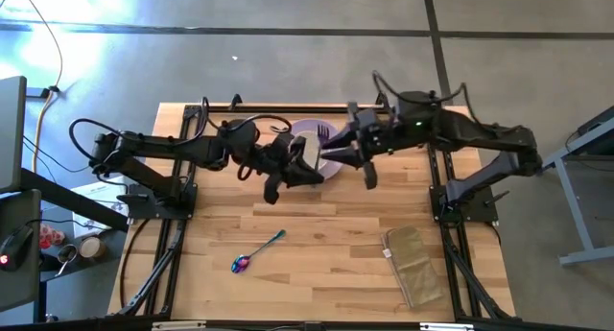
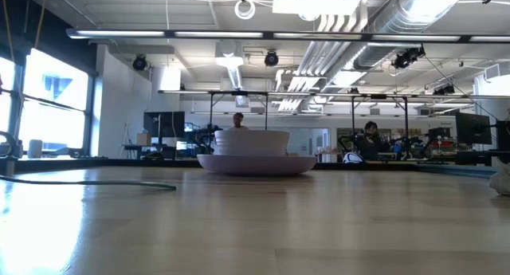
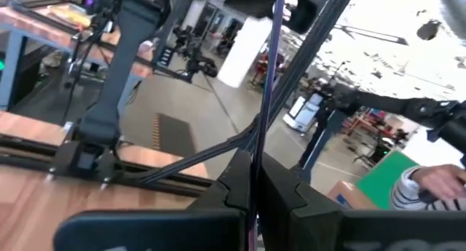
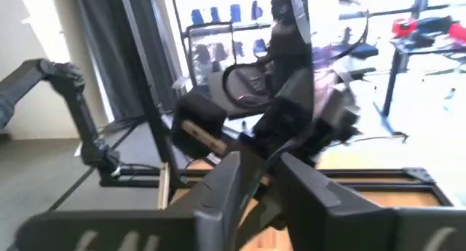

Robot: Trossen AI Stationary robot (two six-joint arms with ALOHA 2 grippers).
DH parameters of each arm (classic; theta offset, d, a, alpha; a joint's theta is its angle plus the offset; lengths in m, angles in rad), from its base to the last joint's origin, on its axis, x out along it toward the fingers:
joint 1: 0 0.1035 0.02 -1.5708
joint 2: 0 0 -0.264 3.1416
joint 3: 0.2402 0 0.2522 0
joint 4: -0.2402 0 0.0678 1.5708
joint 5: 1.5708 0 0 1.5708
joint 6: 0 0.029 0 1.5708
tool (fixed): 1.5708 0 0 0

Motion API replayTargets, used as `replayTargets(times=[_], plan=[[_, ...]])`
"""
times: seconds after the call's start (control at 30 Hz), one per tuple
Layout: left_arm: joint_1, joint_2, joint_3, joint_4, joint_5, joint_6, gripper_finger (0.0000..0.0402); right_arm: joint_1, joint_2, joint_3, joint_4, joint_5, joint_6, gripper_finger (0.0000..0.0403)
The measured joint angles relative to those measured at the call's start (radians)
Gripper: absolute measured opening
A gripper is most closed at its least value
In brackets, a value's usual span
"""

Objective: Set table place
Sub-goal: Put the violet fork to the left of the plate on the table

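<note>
Lavender plate (image 1: 309, 137) holds my bowl (image 2: 251, 142); both grippers hover there, left (image 1: 288, 177) shut, right (image 1: 347, 158) apart.

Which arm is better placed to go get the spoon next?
Probably the left. The spoon lies on the table toward the left arm's side, closer to the left gripper than to the right gripper; both grippers are up by the lavender plate.
</note>
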Motion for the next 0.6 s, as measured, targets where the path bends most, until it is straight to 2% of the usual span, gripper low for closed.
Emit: replayTargets(times=[0.13, 0.23, 0.43, 0.6], plan=[[0.015, -0.001, 0.0, -0.036, -0.026, 0.003, 0.0, 0.001, -0.038, 0.0, -0.006, 0.011, -0.007, 0.0115], [0.051, -0.012, -0.001, -0.157, -0.054, 0.01, 0.0, 0.001, -0.075, 0.0, -0.018, 0.011, -0.007, 0.0126], [0.114, -0.05, -0.002, -0.376, -0.072, 0.031, 0.0, 0.001, -0.14, 0.0, -0.074, 0.02, -0.006, 0.0129], [0.192, -0.135, -0.021, -0.461, -0.077, 0.038, 0.0, 0.001, -0.174, 0.0, -0.149, 0.078, -0.02, 0.0129]])
